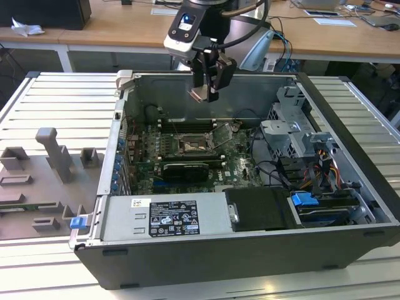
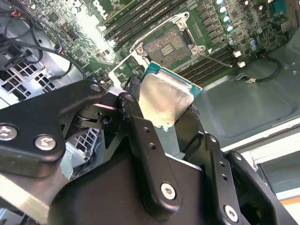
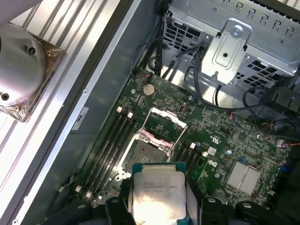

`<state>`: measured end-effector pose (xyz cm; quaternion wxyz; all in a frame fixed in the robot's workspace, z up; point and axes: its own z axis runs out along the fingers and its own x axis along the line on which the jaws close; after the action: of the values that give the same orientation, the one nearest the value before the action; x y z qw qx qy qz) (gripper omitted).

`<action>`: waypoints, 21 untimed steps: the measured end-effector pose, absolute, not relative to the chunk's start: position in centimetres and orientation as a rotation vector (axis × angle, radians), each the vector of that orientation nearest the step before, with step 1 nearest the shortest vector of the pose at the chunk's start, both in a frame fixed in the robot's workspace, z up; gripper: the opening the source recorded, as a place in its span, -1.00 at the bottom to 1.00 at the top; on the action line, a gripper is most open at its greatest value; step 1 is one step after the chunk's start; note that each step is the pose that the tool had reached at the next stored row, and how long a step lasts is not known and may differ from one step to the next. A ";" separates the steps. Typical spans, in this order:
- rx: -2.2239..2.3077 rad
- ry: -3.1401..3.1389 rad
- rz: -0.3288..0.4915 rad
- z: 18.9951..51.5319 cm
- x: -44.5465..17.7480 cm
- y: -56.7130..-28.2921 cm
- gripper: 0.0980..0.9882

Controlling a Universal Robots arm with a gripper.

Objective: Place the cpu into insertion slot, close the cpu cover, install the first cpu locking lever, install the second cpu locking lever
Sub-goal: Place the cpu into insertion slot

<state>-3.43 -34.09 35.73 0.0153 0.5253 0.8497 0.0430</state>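
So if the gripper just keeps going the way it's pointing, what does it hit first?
Most likely the open insertion slot, cpu first: both wrist views put it just ahead of the gripper. Way looks free till then; depth unclear.

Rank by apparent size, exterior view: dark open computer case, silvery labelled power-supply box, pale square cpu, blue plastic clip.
Dark computer case
silvery power-supply box
pale cpu and blue clip: too alike to rank
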 end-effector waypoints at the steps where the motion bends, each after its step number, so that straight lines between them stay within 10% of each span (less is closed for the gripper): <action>1: 1.648 2.635 0.134 35.6 -3.4 -34.1 0.00; 21: 2.063 2.306 0.123 33.9 -3.4 -34.1 0.00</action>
<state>-3.43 -34.08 33.87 0.0226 0.6661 0.7445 0.0397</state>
